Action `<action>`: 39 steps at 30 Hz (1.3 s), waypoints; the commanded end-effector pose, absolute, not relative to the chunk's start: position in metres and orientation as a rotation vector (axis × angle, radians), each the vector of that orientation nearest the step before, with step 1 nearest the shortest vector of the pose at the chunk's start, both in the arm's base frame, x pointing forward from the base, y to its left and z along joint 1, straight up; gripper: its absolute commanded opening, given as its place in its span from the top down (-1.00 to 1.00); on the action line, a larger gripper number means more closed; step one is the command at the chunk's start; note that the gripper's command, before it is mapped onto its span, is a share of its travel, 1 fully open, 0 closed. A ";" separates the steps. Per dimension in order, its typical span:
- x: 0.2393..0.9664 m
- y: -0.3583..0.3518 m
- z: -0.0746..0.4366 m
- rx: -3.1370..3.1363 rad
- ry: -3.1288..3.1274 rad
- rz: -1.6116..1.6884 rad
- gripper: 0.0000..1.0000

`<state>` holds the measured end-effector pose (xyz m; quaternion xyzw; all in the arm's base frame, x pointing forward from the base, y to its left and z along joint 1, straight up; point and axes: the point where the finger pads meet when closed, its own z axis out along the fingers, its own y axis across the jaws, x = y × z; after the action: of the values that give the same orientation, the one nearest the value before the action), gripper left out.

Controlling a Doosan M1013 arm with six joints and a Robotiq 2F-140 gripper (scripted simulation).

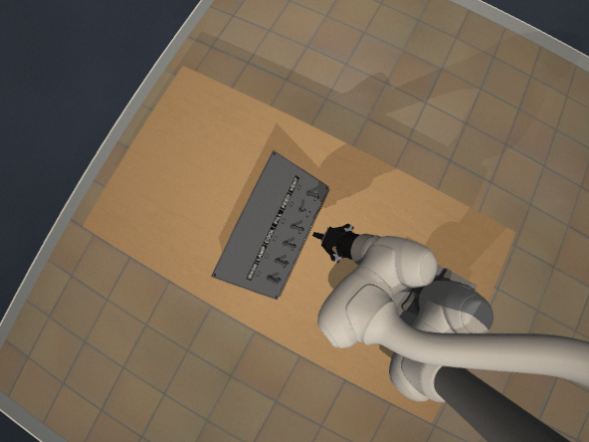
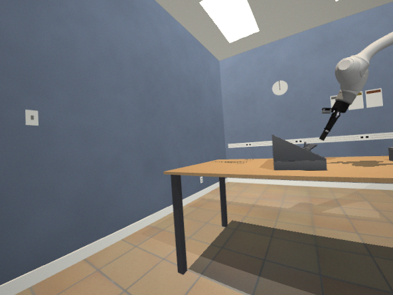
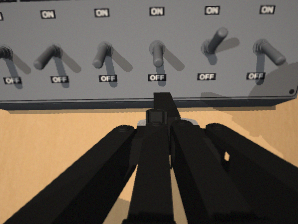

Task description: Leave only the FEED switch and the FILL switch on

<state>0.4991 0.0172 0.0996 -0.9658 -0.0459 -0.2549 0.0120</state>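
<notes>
the gripper [image 3: 161, 102], fingers pinched shut on nothing, hangs just short of the console [image 3: 150, 97]; the fill switch [image 3: 157, 52] lies straight ahead, lever still toward off.
</notes>
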 end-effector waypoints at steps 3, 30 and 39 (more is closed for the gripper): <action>0.506 0.018 0.089 -3.009 -0.143 -0.797 0.80; 0.529 0.021 0.048 -3.010 -0.143 -0.797 0.80; 0.530 0.021 0.048 -3.010 -0.143 -0.797 0.80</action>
<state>0.5292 0.0213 0.0473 -0.9657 -0.0461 -0.2552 0.0124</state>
